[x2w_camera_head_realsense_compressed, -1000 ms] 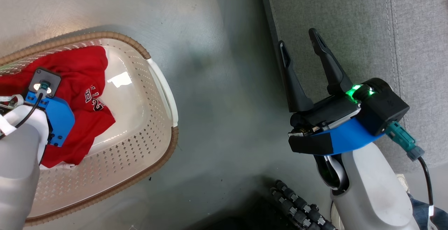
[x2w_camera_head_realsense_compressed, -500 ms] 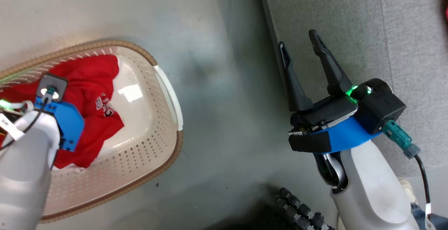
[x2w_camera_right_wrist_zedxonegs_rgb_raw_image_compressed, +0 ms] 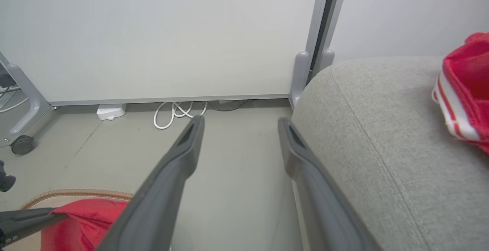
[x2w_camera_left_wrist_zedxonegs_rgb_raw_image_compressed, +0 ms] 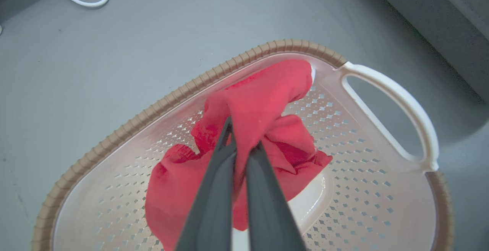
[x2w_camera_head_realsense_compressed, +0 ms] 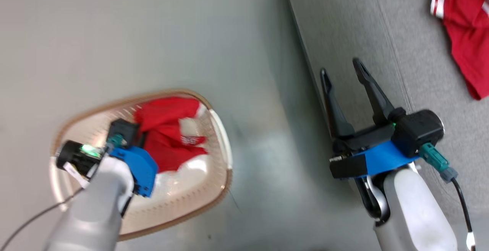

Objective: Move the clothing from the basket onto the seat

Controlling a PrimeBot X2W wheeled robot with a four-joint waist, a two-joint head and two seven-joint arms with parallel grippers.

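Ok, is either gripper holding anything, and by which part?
The left gripper pinches a raised fold of the red garment in the basket; the right gripper is open and empty.

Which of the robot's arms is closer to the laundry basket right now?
Left. The left tool is above the basket, shut on the red garment bunched up in it. The right tool hangs open over the edge of the grey seat, with floor between it and the basket.
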